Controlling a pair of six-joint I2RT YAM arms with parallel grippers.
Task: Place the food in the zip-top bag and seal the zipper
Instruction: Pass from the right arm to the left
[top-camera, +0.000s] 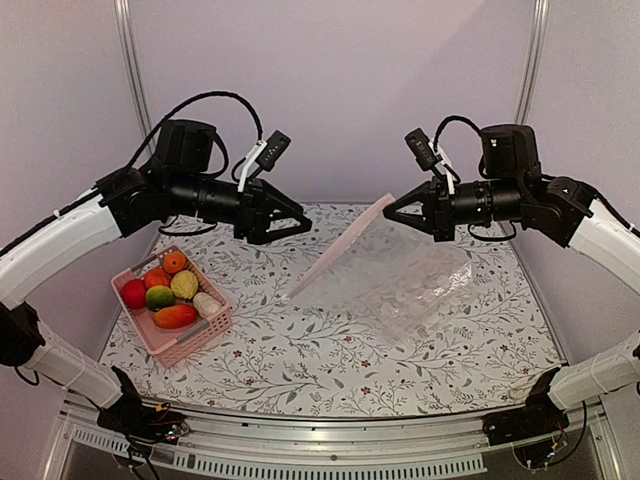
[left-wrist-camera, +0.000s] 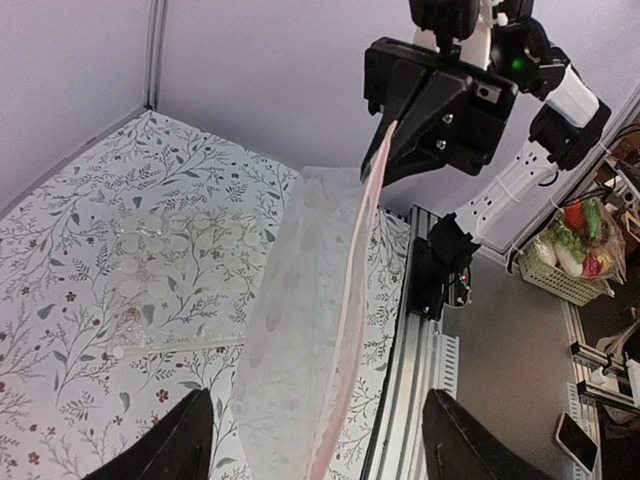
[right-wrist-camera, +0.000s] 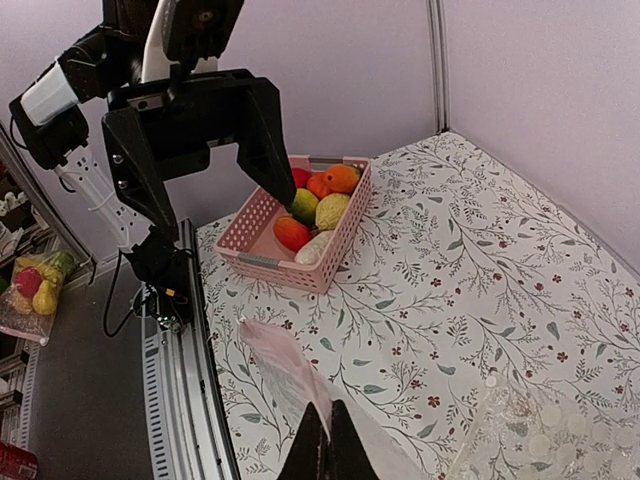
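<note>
The zip-top bag (top-camera: 400, 285) is clear with white dots; its far corner is lifted off the table, the rest lies on it. Its zipper (top-camera: 335, 255) is a pinkish strip running from the raised corner down to the table. My right gripper (top-camera: 390, 210) is shut on the zipper's upper end; it shows in the right wrist view (right-wrist-camera: 328, 440) and the left wrist view (left-wrist-camera: 390, 135). My left gripper (top-camera: 300, 222) is open and empty in the air, left of the zipper (left-wrist-camera: 345, 310). The food (top-camera: 170, 292) lies in the pink basket (top-camera: 190, 345), also seen in the right wrist view (right-wrist-camera: 315, 215).
The pink basket (right-wrist-camera: 290, 265) stands at the table's left side. The metal rail (top-camera: 330, 440) runs along the near table edge. A second basket of toy food (left-wrist-camera: 575, 250) sits off the table beyond the right arm.
</note>
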